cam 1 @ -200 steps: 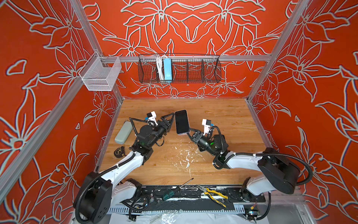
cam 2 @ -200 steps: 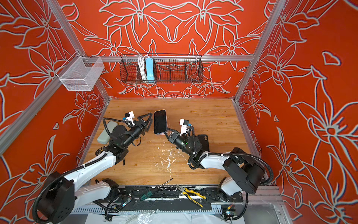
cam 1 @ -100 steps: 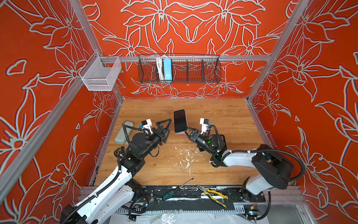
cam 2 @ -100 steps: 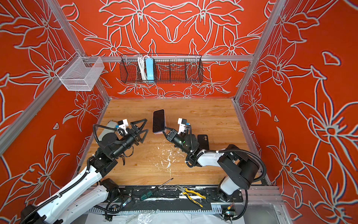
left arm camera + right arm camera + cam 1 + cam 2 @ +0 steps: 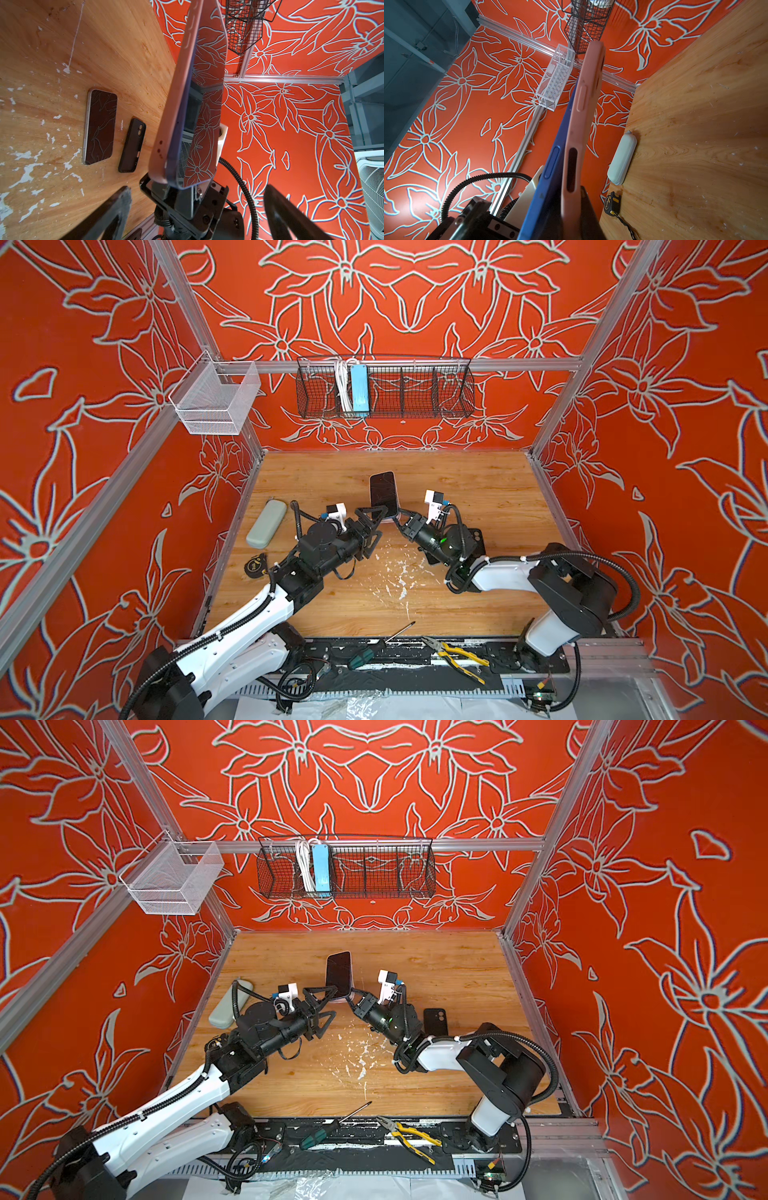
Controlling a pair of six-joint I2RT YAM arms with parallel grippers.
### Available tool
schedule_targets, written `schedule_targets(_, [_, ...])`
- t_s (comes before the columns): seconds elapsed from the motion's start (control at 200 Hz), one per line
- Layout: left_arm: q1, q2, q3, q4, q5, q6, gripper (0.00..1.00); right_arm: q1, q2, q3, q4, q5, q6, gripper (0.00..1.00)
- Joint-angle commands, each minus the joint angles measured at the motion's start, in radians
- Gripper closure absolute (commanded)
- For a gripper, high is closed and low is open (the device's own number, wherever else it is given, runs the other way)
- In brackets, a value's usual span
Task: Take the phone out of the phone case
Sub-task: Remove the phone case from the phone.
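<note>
The phone (image 5: 383,493) (image 5: 338,973), dark screen facing up, stands tilted in the air above the middle of the table. Its pink phone case (image 5: 176,93) (image 5: 588,93) wraps the back. At the lower end the phone's blue edge (image 5: 550,166) has parted from the case. My right gripper (image 5: 401,518) (image 5: 353,996) (image 5: 560,218) is shut on that lower end, clamping only the case, with one finger in the gap between phone and case. My left gripper (image 5: 376,524) (image 5: 328,1004) (image 5: 197,188) is open wide just left of it, its fingers (image 5: 108,214) on either side without touching.
A second phone (image 5: 99,126) and a black case (image 5: 133,145) (image 5: 435,1021) lie on the table right of centre. A grey-green pouch (image 5: 267,523) and a tape measure (image 5: 254,565) lie at the left edge. A screwdriver (image 5: 374,649) and pliers (image 5: 455,655) rest at the front.
My left gripper opened wide and came off the phone, drew back to the left, then moved in again toward the phone's lower end. The right gripper kept the phone almost still.
</note>
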Motion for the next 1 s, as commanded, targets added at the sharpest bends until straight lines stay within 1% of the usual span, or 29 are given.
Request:
schedule_targets(0.0, [-0.004, 0.007, 0.033, 0.081, 0.007, -0.039, 0.03, -0.005, -0.014, -0.001, 0.103, 0.023, 0.002, 0.99])
schedule_targets(0.17, [-0.005, 0.018, 0.050, 0.104, 0.014, -0.039, 0.03, -0.007, -0.016, -0.014, 0.103, 0.029, -0.007, 0.99])
schedule_targets(0.315, [-0.006, 0.029, 0.033, 0.134, 0.001, -0.056, 0.03, -0.006, -0.019, -0.012, 0.103, 0.024, -0.007, 0.99])
schedule_targets(0.886, [-0.006, 0.073, 0.034, 0.136, -0.046, -0.010, 0.03, 0.010, -0.057, -0.039, 0.105, 0.026, -0.009, 0.99])
schedule_targets(0.991, [-0.006, 0.081, 0.032, 0.145, -0.053, -0.010, 0.00, 0.016, -0.056, -0.039, 0.105, 0.025, -0.009, 0.99])
